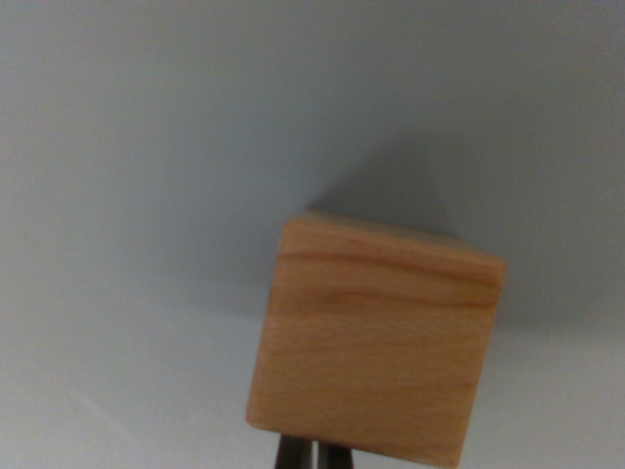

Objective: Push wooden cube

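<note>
Pale grey tabletop [146,147] fills our view; the wooden cube [376,337] sits directly ahead of our gripper [312,456] (its dark fingertips nearly together), apparently touching its near face.

One wooden cube [371,342], and only one, sitting big and close in the wrist view, slightly blurred. Two of its faces on show: one broad face toward the camera, a thin strip of a second along the upper edge. One plain grey surface [146,195] under it and all around it. One dark shadow [391,191] behind the cube, a single wedge. Two dark fingertips [290,453] poking up at the bottom edge, side by side, so one gripper [312,455]. Count of everything else: zero to report.
</note>
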Controlling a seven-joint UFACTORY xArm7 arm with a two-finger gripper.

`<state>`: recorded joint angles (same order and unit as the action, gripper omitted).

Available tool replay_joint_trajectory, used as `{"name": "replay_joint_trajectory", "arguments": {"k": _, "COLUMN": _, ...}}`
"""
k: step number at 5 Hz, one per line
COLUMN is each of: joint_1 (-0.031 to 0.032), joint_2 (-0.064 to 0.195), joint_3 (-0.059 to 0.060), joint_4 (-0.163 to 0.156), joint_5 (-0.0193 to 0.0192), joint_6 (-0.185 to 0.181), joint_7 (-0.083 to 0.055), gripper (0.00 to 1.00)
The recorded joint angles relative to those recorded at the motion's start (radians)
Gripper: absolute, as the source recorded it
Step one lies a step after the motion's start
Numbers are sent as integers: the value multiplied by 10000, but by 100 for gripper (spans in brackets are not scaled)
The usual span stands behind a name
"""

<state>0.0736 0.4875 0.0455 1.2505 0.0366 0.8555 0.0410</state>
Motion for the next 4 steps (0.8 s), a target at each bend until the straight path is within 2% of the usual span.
{"name": "replay_joint_trajectory", "arguments": {"k": 1, "joint_1": 0, "joint_2": 0, "joint_3": 0, "joint_4": 0, "joint_5": 0, "joint_6": 0, "joint_7": 0, "gripper": 100}}
{"name": "replay_joint_trajectory", "arguments": {"k": 2, "joint_1": -6, "joint_2": 291, "joint_3": -13, "joint_4": 472, "joint_5": -16, "joint_6": 182, "joint_7": -7, "gripper": 100}}
{"name": "replay_joint_trajectory", "arguments": {"k": 3, "joint_1": -6, "joint_2": 291, "joint_3": -13, "joint_4": 472, "joint_5": -16, "joint_6": 182, "joint_7": -7, "gripper": 100}}
{"name": "replay_joint_trajectory", "arguments": {"k": 4, "joint_1": -11, "joint_2": 575, "joint_3": -27, "joint_4": 934, "joint_5": -32, "joint_6": 360, "joint_7": -14, "gripper": 100}}
